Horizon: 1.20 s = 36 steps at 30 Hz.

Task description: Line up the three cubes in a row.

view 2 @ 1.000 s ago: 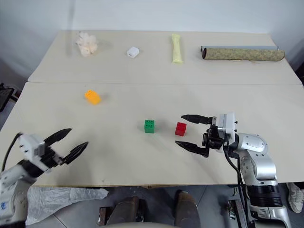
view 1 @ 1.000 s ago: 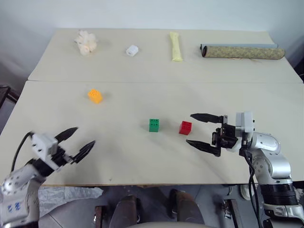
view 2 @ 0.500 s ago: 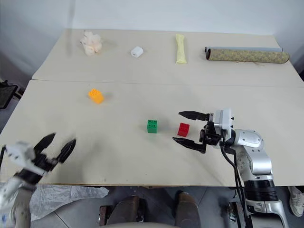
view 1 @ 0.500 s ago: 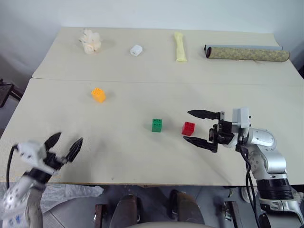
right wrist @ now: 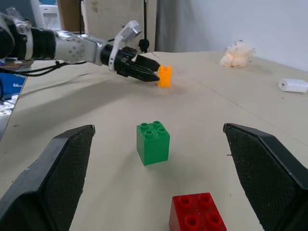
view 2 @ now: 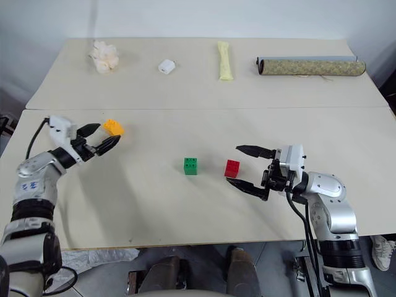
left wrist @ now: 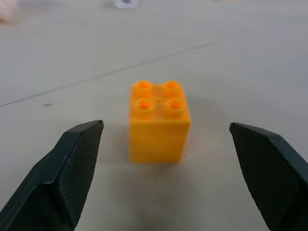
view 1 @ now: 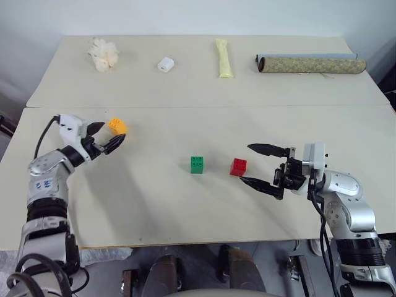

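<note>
fingers of my left claw (view 1: 106,137) gape wide around the orange-yellow cube (view 1: 116,126) near the bench's (view 1: 154,198) left edge without touching it, while my right claw (view 1: 263,166), equally spread, sits just beside the red cube (view 1: 239,166), green cube (view 1: 197,164) mid-bench.

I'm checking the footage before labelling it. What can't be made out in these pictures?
- Orange cube: in the head views the left gripper hides its near side, so contact is unclear.
- Red cube: cut off by the right wrist view's edge.
- White block: blurred and cropped in the left wrist view.
- Tissue wad: too small for detail.
</note>
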Each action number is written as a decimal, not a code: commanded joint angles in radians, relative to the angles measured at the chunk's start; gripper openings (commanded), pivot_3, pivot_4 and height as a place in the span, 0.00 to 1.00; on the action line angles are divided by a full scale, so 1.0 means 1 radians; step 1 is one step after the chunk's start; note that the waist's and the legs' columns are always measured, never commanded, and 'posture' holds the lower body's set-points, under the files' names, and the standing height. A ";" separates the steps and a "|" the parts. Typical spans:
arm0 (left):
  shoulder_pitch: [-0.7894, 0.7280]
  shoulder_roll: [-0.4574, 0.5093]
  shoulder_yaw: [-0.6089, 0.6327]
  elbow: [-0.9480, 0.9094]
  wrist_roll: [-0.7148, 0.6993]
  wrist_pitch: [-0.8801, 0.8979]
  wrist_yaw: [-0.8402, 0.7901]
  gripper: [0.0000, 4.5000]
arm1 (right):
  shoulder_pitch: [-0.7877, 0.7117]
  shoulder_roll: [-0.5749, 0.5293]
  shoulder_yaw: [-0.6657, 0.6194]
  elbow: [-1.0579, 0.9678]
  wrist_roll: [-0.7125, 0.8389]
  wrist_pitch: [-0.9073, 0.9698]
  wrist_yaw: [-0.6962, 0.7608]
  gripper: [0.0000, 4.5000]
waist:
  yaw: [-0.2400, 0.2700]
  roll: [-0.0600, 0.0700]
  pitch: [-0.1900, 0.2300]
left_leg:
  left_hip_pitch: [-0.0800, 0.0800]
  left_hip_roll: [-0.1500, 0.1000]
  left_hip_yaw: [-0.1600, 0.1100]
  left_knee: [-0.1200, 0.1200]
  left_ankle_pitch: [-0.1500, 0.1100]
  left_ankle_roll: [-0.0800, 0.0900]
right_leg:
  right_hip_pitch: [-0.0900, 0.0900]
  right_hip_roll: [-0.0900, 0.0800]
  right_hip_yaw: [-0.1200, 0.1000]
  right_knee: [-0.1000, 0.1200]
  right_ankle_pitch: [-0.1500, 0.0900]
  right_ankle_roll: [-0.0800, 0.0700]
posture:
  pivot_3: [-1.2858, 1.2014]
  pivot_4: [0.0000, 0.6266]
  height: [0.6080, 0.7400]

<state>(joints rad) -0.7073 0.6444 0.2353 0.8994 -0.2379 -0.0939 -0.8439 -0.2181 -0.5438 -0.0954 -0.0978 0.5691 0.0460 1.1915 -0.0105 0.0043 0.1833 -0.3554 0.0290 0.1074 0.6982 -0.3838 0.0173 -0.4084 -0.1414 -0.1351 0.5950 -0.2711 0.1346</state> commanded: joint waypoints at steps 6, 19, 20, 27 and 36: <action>-0.062 -0.013 -0.016 0.132 0.031 -0.114 -0.026 0.77 | 0.023 -0.002 -0.018 -0.067 0.003 -0.012 -0.043 1.00 | -0.004 0.000 0.000 | 0.000 0.000 0.000 0.001 0.000 0.000 | 0.000 0.000 0.000 0.001 0.000 0.000 | 0.52 0.24 1.00; 0.030 0.000 -0.119 -0.200 -0.056 -0.134 -0.541 0.34 | 0.068 -0.034 -0.043 -0.084 0.010 -0.011 -0.047 1.00 | 0.000 -0.001 0.000 | 0.000 0.000 0.000 0.002 0.000 0.000 | 0.000 -0.001 0.001 0.002 0.000 0.000 | 0.52 0.24 1.00; 0.038 0.004 -0.129 -0.228 -0.063 -0.128 -0.579 0.34 | 0.075 -0.040 -0.047 -0.087 0.013 -0.009 -0.048 1.00 | 0.000 -0.001 0.000 | 0.000 0.000 0.001 0.002 0.000 0.000 | 0.000 -0.001 0.001 0.002 0.000 0.000 | 0.52 0.24 1.00; 0.024 0.012 -0.216 -0.230 -0.043 -0.170 -0.758 0.34 | 0.090 -0.061 -0.060 -0.096 0.023 0.002 -0.044 1.00 | 0.006 -0.001 0.000 | 0.000 0.001 0.001 0.003 0.000 0.000 | -0.001 0.000 0.001 0.003 0.000 0.000 | 0.52 0.24 1.00; -0.120 -0.057 -0.278 0.088 0.049 -0.348 -0.716 0.34 | 0.130 -0.072 -0.078 -0.134 0.028 0.015 -0.055 1.00 | 0.011 -0.001 0.000 | 0.000 0.000 0.001 0.003 0.000 0.000 | -0.001 -0.001 0.001 0.003 0.000 0.000 | 0.52 0.24 1.00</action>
<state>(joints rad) -0.8102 0.5880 -0.0416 0.9602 -0.2028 -0.4080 -1.5014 -0.0950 -0.6002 -0.1379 -0.1965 0.5782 0.0647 1.1398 0.0002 0.0034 0.1836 -0.3558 0.0292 0.1082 0.7014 -0.3840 0.0177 -0.4091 -0.1421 -0.1338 0.5978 -0.2711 0.1347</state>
